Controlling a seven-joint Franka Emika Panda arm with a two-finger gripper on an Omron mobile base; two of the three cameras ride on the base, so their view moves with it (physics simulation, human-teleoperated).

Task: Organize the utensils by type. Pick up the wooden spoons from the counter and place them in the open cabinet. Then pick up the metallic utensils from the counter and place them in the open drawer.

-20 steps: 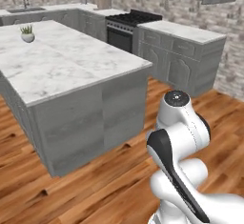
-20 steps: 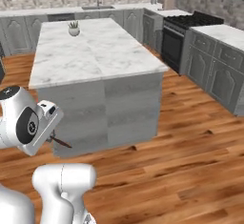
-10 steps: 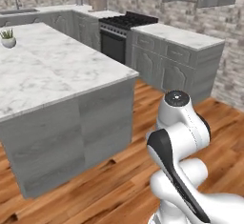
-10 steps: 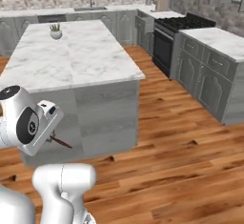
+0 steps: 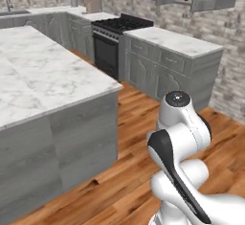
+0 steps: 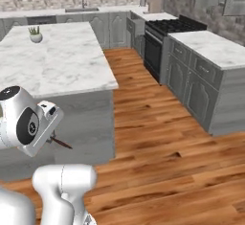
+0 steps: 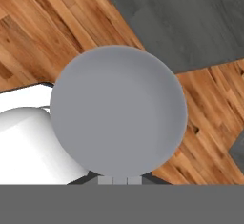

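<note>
The gripper point(image 7: 116, 178) is clamped on a metal spoon point(image 7: 118, 111), round bowl facing the camera, tucked beside the arm for transit across the wood floor point(image 6: 158, 138).

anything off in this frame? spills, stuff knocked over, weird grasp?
No spills or damage. The tool is shut on a metal spoon, its round grey bowl facing the hand camera and its dark handle sticking out beside the wrist in the right base view. The island is tidy, its small potted plant upright.
</note>
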